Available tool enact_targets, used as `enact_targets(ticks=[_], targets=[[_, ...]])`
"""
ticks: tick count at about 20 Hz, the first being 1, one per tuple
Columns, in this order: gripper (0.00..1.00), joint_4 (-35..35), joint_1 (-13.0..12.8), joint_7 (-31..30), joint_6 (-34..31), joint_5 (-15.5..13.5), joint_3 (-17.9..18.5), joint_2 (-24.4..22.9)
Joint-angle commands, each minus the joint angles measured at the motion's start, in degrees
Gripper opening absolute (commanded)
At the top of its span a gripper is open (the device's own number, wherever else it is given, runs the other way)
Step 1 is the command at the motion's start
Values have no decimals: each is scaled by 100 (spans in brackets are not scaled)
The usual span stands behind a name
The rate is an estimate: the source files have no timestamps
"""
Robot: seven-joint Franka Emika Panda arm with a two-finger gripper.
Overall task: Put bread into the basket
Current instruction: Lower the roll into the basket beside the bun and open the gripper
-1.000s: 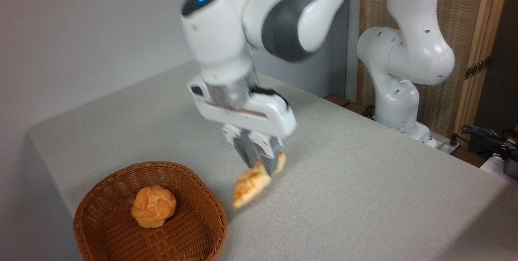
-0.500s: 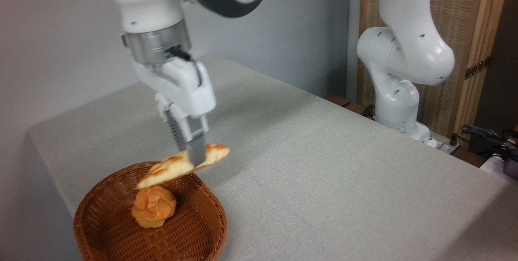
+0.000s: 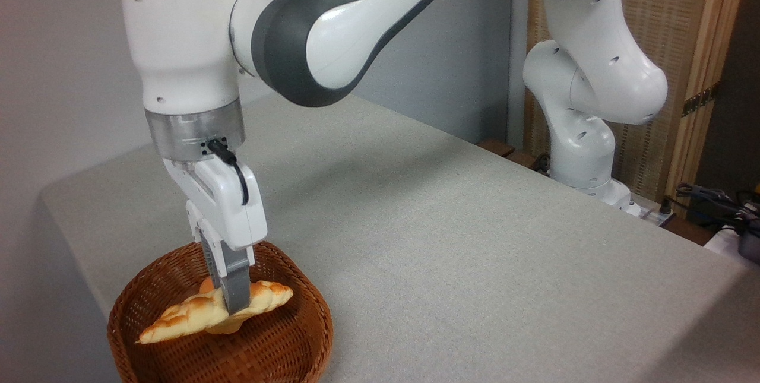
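No readable writing or brand marks anywhere. The gripper (image 3: 231,306) points straight down over the basket (image 3: 297,335), fingers clenched on the bread (image 3: 190,315) near its middle. The loaf hangs inside the basket's rim, one tip toward eight o'clock, the other toward two o'clock, covering most of the bun (image 3: 206,285).

Golden-orange, pale-scored bread (image 3: 196,315), reddish-brown woven basket (image 3: 285,344), grey-white pincer (image 3: 234,306), perhaps an orange bun (image 3: 207,285) behind.
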Motion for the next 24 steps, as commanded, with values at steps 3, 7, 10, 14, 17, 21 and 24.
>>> enact_targets(ticks=[3,7,10,14,17,21,24], targets=[[100,-15,-9,76,32,20,-81,15],[100,-15,0,85,41,20,-81,15],[100,-15,0,85,41,20,-81,15],[100,3,0,76,41,20,-81,6],[100,73,26,50,32,20,-55,-64],[100,178,341,-3,-73,-76,-107,-397],[100,284,378,-161,-774,-225,-108,-661]])
